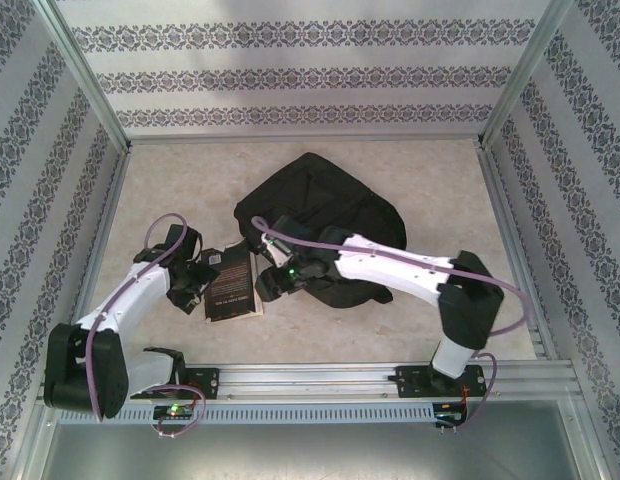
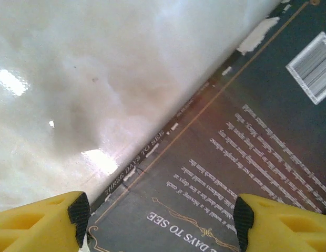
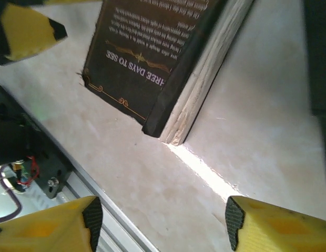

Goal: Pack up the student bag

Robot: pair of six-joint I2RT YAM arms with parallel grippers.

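Your left hand [image 2: 162,215] is spread, 1 finger over the bare desk [image 2: 73,79] and the other over the dark book [image 2: 247,157]. Your right hand [image 3: 160,218] is spread too, empty, near the book's corner. Right of the book, slightly farther, lies the student bag [image 1: 330,210].

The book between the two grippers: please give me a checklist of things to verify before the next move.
1. The book lies flat on the table, gripped by nothing: ok.
2. The left gripper is open, astride the spine edge: ok.
3. The right gripper is open, near the page edge: ok.
4. The student bag lies close beside the book: ok.
5. The bag's opening is unzipped: cannot tell.
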